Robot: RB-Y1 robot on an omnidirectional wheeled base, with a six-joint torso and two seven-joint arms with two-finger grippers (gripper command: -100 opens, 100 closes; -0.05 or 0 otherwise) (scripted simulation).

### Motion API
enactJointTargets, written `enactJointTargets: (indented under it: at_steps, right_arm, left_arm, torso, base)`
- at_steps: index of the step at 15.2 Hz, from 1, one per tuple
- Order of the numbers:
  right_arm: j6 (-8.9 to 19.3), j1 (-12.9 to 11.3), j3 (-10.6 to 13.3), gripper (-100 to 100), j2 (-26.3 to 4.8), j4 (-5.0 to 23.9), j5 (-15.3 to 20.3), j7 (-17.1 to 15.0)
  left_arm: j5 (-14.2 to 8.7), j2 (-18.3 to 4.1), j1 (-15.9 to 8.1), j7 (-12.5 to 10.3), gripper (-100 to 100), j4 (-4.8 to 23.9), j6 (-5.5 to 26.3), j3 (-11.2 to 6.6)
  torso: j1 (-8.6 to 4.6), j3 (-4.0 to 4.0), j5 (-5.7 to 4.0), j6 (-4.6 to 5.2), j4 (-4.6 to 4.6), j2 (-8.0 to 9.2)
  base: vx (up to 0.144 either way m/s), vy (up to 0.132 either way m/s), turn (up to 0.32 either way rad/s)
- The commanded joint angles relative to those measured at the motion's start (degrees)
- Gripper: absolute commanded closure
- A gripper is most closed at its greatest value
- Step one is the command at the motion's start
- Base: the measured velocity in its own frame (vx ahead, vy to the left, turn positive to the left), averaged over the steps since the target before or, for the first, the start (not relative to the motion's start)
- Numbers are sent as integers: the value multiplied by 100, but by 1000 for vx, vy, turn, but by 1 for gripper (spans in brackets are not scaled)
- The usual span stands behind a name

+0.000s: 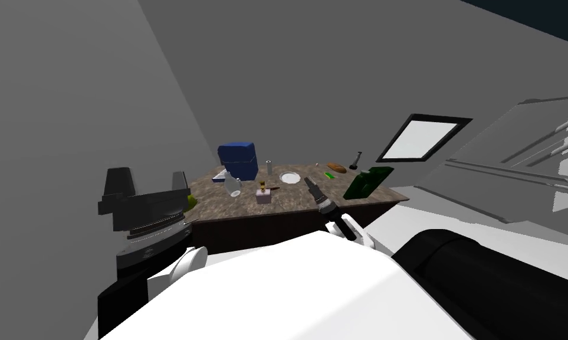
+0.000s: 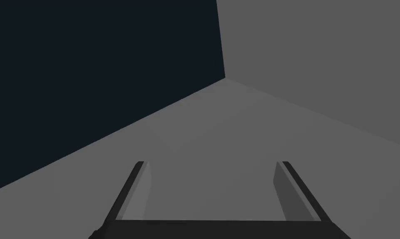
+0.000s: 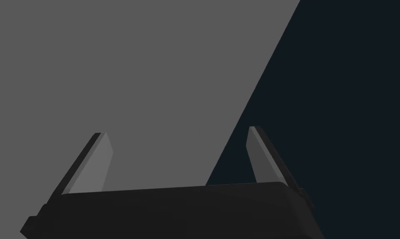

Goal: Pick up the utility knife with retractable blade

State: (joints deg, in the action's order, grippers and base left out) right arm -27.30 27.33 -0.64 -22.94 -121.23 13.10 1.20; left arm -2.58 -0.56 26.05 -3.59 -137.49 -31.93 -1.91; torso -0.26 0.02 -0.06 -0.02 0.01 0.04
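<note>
A table [image 1: 288,203] with a mottled brown top stands ahead, holding several small things. Near its far right lies a short bright green bar [image 1: 328,175], the likeliest utility knife, though it is too small to be sure. Farther back on the right stands a slim black tool [image 1: 354,160]. My right gripper [image 1: 308,181] [image 3: 177,130] hangs over the table's middle, short of the green bar, open and holding nothing. Raised close at the table's left, my left gripper [image 1: 149,172] [image 2: 212,162] is also open and holds nothing.
On the table: a blue box [image 1: 239,159], a clear bottle [image 1: 233,186], a pink box [image 1: 263,196], a grey cylinder [image 1: 269,167], a white plate [image 1: 289,177], a brown loaf [image 1: 336,167] and a dark green box [image 1: 368,182] at the right edge. Grey walls stand behind.
</note>
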Motion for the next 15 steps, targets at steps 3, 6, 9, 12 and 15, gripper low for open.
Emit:
enactJointTargets:
  at_steps: [3, 6, 9, 12, 15]
  right_arm:
    - [-13, -23, -29, -100, -554, 276, 322, -127]
    - [-26, -28, -42, -100, -835, 445, 506, -189]
    - [-46, -27, -58, -100, -1256, 799, 889, -303]
    - [-53, -20, -61, -100, -1608, 983, 1086, -354]
    - [-56, -10, -60, -100, -1930, 1172, 1285, -401]
  left_arm:
    - [0, 0, 0, 0, 0, 0, 0, 0]
    - [0, 0, 0, 0, 0, 0, 0, 0]
    - [0, 0, 0, 0, 0, 0, 0, 0]
    - [0, 0, 1, 0, 0, 0, 0, 0]
    - [0, 0, 1, 0, 0, 0, 0, 0]
  torso:
    - [3, 0, 1, -2, 0, 0]
    - [8, -1, 2, 0, 0, -1]
    - [14, -1, 3, -1, 0, -1]
    - [14, -1, 3, 3, 0, -3]
    - [19, -3, 4, 1, -1, -6]
  base:
    - [-21, -38, 164]
    - [-16, -27, 131]
    - [-22, -17, 194]
    - [-15, -14, 124]
    - [-12, -5, 161]
